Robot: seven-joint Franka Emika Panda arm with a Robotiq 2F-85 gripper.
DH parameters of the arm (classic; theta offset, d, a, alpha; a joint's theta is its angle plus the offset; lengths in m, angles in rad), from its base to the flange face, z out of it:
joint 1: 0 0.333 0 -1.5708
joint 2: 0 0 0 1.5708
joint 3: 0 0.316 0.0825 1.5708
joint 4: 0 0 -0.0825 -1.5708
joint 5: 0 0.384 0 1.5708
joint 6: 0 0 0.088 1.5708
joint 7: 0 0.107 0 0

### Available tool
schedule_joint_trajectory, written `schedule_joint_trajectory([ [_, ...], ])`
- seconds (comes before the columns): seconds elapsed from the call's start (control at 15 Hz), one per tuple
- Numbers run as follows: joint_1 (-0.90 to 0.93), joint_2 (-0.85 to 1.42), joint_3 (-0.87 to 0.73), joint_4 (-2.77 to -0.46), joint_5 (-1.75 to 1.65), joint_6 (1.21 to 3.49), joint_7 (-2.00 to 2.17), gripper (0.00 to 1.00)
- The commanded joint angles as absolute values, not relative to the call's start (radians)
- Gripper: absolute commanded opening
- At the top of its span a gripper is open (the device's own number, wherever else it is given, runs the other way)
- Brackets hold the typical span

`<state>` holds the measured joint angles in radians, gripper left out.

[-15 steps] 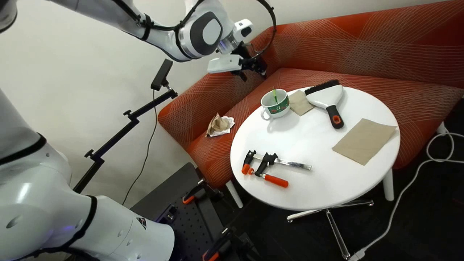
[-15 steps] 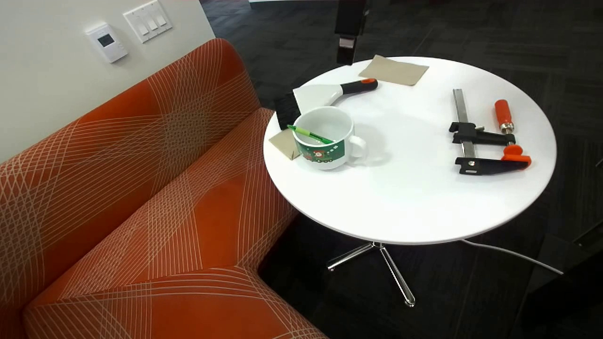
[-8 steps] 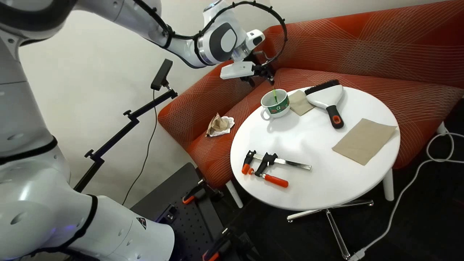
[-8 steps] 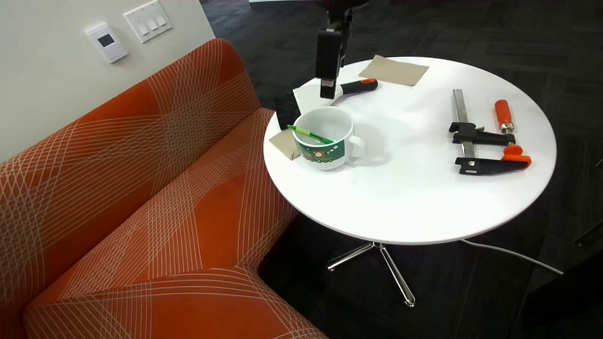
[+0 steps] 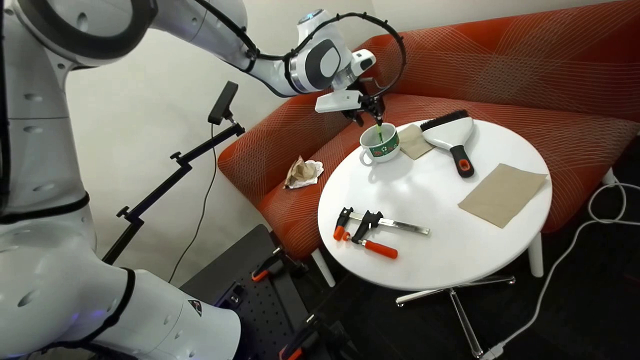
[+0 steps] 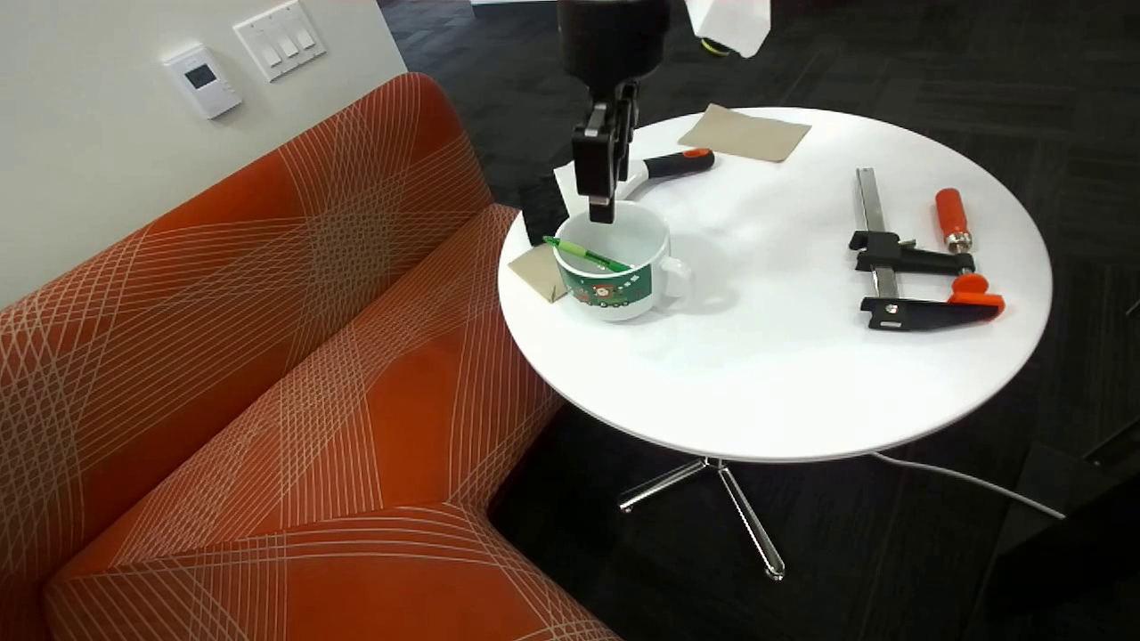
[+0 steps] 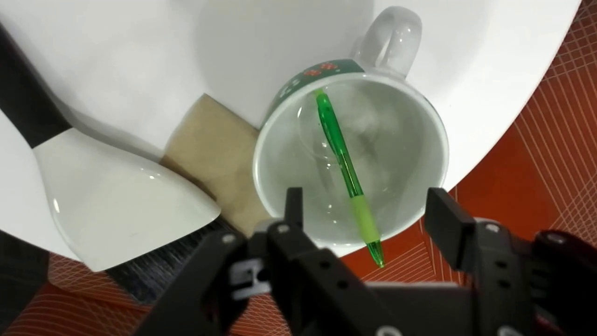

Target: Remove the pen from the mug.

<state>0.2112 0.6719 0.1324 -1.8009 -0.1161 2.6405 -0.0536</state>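
The mug (image 5: pixel 385 150) is white with a green printed band and a side handle. It stands upright on the round table and also shows in an exterior view (image 6: pixel 614 301) and the wrist view (image 7: pixel 406 126). A green pen (image 7: pixel 347 168) leans inside it, its light-green grip end poking over the rim; it shows in both exterior views (image 5: pixel 379 134) (image 6: pixel 583 253). My gripper (image 7: pixel 364 193) is open and empty above the mug. In the wrist view its fingers are on either side of the pen's grip end, apart from it. In an exterior view the gripper (image 6: pixel 602 214) hangs over the mug's rim.
A white brush with a dark handle (image 5: pixel 450 135) lies beside a small tan paper (image 5: pixel 413 142) near the mug. A larger tan paper (image 5: pixel 502 195) and a clamp (image 5: pixel 372 227) lie on the white table (image 5: pixel 415 192). An orange couch (image 5: pixel 500 60) borders it.
My gripper has moved down and over to the mug, from beyond it to just above its rim. The mug and pen have not moved.
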Motion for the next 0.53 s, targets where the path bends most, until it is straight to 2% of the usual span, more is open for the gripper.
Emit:
schedule_joint_trajectory([
  [0.0,0.231,0.732,0.112,-1.703,-0.130,2.557,-0.052,0.70],
  [0.47,0.231,0.818,0.121,-1.593,-0.124,2.468,-0.067,0.56],
])
